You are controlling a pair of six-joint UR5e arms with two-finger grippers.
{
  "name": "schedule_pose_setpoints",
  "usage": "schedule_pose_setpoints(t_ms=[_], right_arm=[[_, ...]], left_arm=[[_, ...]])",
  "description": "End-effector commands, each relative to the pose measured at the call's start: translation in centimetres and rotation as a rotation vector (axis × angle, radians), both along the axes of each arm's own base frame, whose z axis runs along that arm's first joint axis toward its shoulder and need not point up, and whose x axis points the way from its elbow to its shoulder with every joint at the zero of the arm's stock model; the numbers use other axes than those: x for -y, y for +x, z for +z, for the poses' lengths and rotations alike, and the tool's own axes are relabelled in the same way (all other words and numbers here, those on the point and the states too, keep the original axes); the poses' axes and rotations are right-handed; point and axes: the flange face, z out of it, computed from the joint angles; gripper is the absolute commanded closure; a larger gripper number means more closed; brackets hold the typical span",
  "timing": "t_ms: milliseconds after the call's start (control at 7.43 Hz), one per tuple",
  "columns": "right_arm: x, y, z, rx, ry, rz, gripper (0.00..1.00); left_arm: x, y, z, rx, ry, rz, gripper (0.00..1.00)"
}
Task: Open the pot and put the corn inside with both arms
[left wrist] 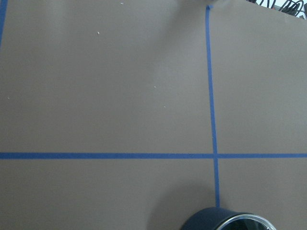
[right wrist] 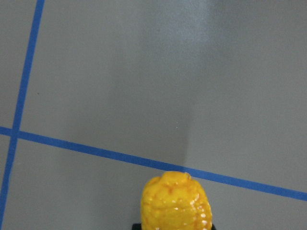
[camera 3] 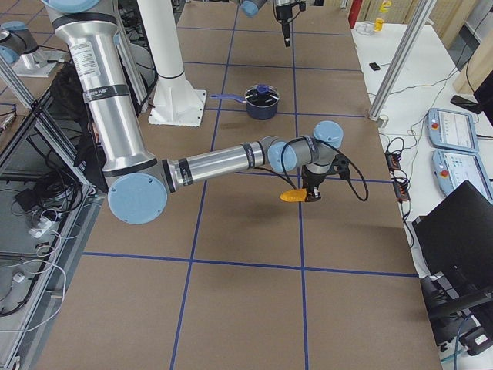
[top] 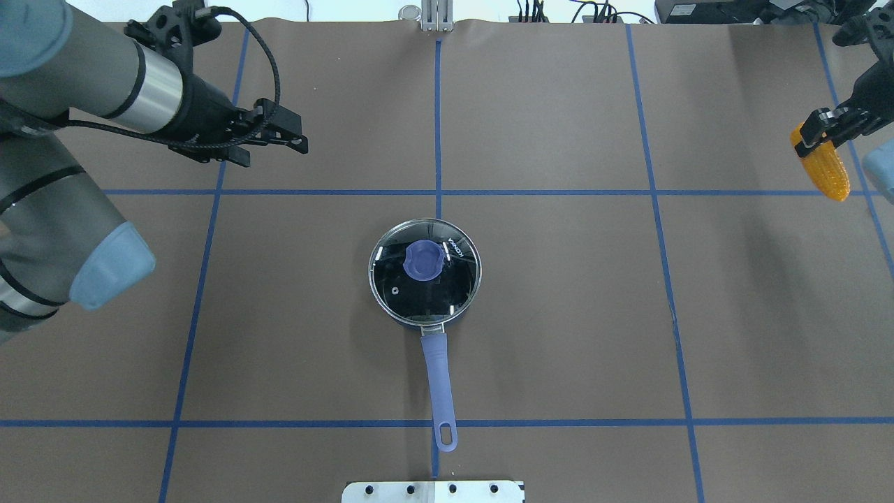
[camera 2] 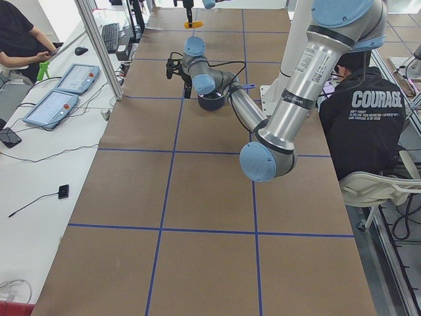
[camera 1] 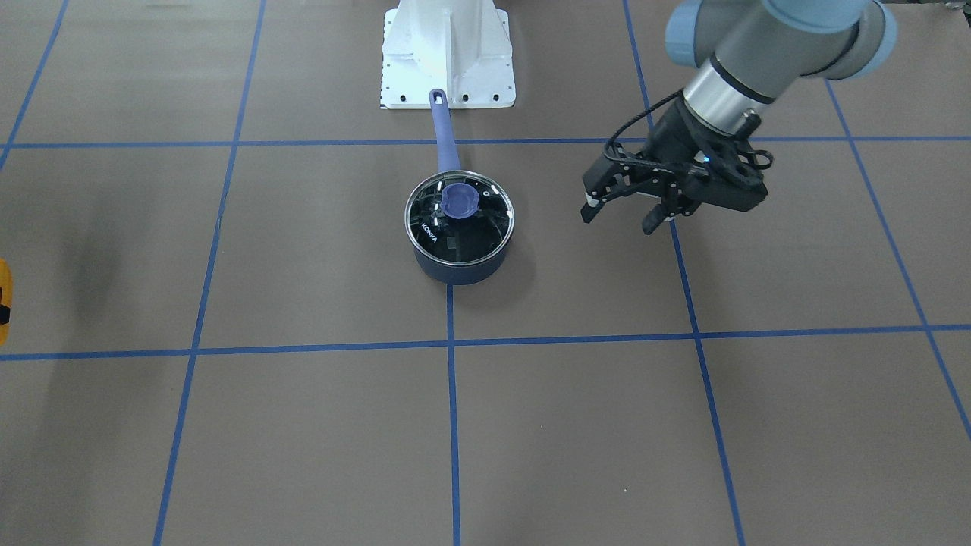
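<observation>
Brown table [top: 559, 314] holds a pot [camera 1: 460, 271], lid [top: 419, 297] marked "KONKA". Far to its right, right gripper [top: 824, 133] clamps bumpy yellow-orange corn [top: 825, 173]; left gripper [camera 1: 618, 219] gapes.

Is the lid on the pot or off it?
On. The glass lid sits flat on the pot, its purple knob on top, and the left gripper hangs open off to the side, not touching it.
</observation>
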Motion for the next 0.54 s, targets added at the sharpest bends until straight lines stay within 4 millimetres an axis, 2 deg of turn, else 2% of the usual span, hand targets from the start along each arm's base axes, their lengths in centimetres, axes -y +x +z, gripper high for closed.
schedule_pose_setpoints(t_ms=[0,135,404], right_arm=[[1.3,-0.2,-2.0,-0.001,-0.001,0.004,0.55],[1.8,-0.2,-2.9,-0.003,-0.009,0.005,0.55],[2.4,-0.3,-3.9,0.007,-0.018,0.006,0.55]], left_arm=[[-6.3,3.8,-4.7,0.056,-0.023,0.000,0.02],[-8.6,6.7,-6.1,0.057,-0.034,-0.004,0.02],[-11.4,10.9,-8.6,0.062,-0.040,-0.004,0.02]])
